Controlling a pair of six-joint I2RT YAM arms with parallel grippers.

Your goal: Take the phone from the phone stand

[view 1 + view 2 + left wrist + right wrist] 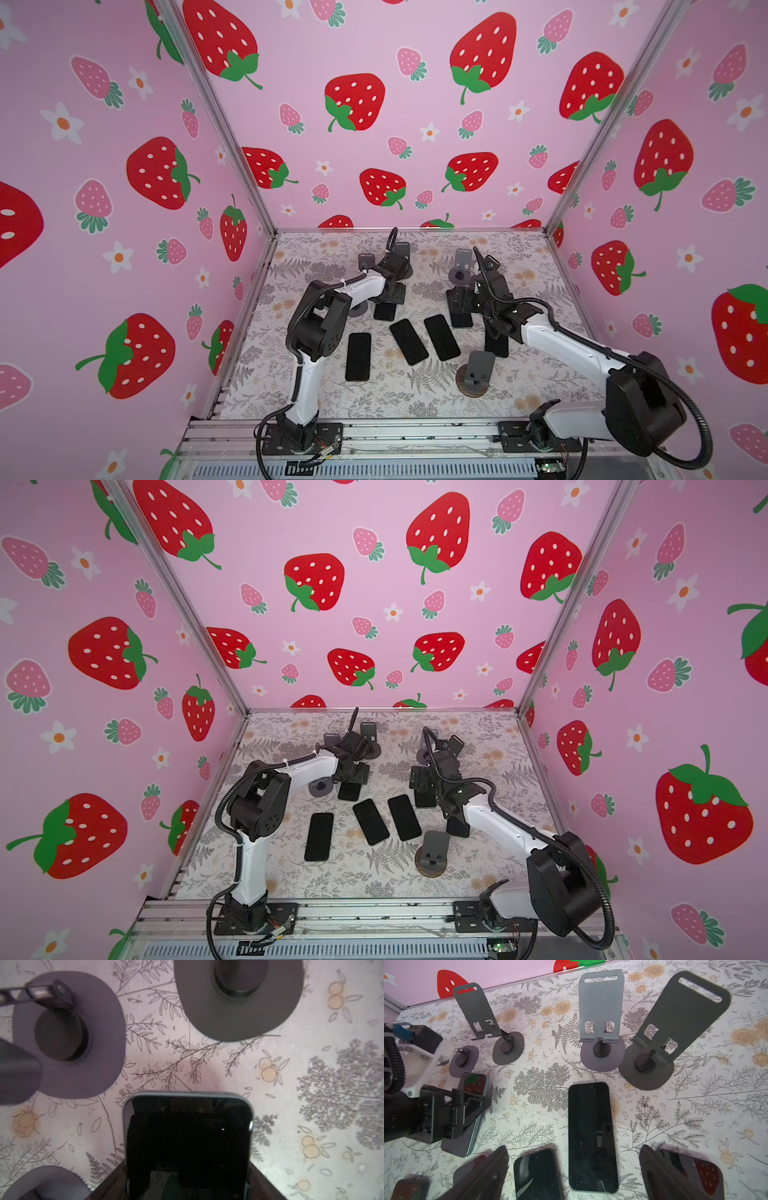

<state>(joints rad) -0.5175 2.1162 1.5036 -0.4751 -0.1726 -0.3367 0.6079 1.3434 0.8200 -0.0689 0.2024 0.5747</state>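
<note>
A dark phone point(188, 1136) lies low over the table between my left gripper's point(188, 1180) fingers point(108, 1184), which stand along its two long edges. Whether they still press on it does not show. The right wrist view has that gripper point(467, 1109) straddling the same phone point(455, 1142). In both top views it is just behind the row of phones point(392, 293) point(353, 773). The nearest phone stands point(68, 1043) point(239, 997) are empty. My right gripper point(574, 1176) hangs open above a flat phone point(591, 1136), holding nothing.
Several more black phones lie flat mid-table point(358, 356) point(408, 341) point(441, 336). Empty grey stands stand at the back point(477, 1012) point(601, 1007) point(683, 1018), and one near the front point(478, 370). Pink strawberry walls close in three sides.
</note>
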